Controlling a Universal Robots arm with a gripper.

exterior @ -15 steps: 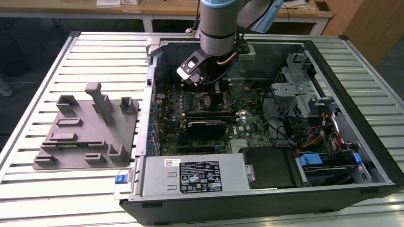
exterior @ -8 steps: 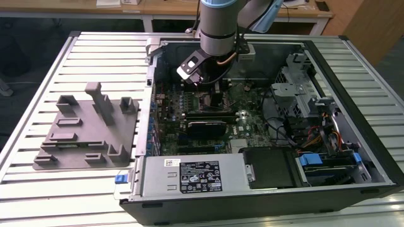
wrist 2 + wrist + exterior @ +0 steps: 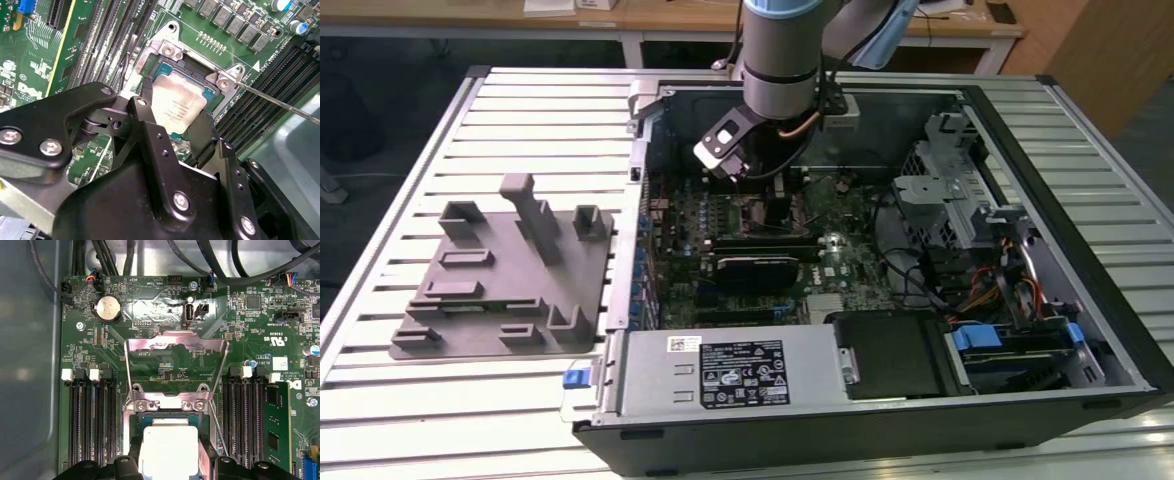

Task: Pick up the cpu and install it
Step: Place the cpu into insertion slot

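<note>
On the exterior view's left a grey tray (image 3: 500, 275) sits on the surface (image 3: 534, 120). Right of it, inside the open computer case (image 3: 854, 442), the claw (image 3: 175, 117) pinches the cpu (image 3: 177, 102) by two sides, at the open socket (image 3: 167, 49). I think it is best to keep it flat, square with the socket, and gentle.

Soft even light, glare whitening the cpu (image 3: 167, 449), shadow inside the computer case (image 3: 881, 440).
</note>
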